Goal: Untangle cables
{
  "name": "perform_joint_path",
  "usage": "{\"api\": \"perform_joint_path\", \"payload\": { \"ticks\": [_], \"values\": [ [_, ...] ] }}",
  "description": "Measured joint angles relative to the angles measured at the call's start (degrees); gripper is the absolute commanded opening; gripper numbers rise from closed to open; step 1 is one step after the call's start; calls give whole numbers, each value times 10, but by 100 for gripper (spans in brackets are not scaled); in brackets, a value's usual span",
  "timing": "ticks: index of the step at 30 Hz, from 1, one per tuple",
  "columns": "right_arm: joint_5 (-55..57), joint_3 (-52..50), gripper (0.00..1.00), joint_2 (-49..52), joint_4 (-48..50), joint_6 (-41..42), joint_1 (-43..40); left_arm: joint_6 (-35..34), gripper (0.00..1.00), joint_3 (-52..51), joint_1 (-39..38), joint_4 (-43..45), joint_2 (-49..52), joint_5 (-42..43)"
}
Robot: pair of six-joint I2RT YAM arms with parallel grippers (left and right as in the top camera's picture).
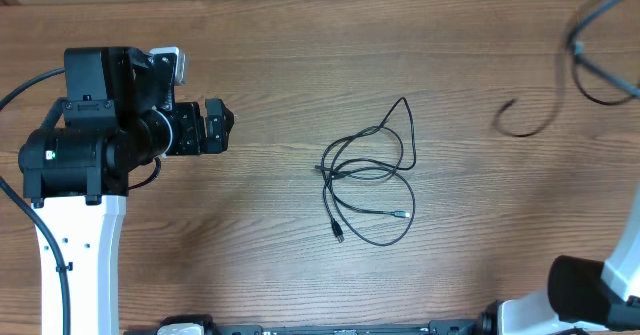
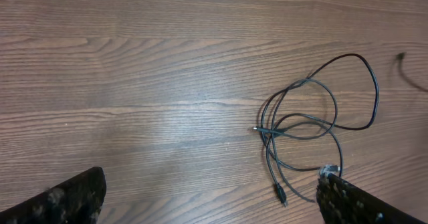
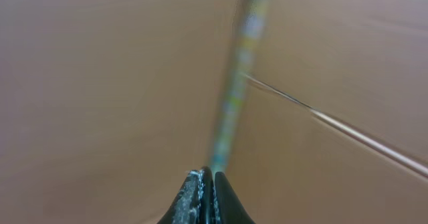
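cables [image 1: 336, 173] lie well apart from the wide-spread left gripper [image 1: 228, 127].

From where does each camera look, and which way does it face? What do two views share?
Overhead: above the table, facing straight down on the cables; left arm, left gripper and right arm show.
Left wrist: on the left arm, slanting down at the cables; its open fingers show.
Right wrist: on the right arm, facing a blurred brown surface; shut right gripper shows.
Shared: overhead and left wrist see the cables.

Right wrist view blurred — surroundings unreadable; top-right cable [image 1: 576, 48] cut off by overhead edge.
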Motion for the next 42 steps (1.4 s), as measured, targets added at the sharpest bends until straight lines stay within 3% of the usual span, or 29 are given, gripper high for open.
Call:
{"api": "perform_joint_path", "payload": {
  "ticks": [9, 18, 31, 42],
  "values": [
    [2, 0, 4, 3, -92, 243, -258, 0, 100, 0, 0, 0, 0, 0],
    [-108, 0, 4, 3, -105, 323, -422, 0, 100, 0, 0, 0, 0, 0],
    [-168, -14, 4, 53, -223, 330, -489, 0, 100, 0, 0, 0, 0, 0],
    [-194, -168, 4, 85, -173, 368, -492, 0, 100, 0, 0, 0, 0, 0]
  ]
}}
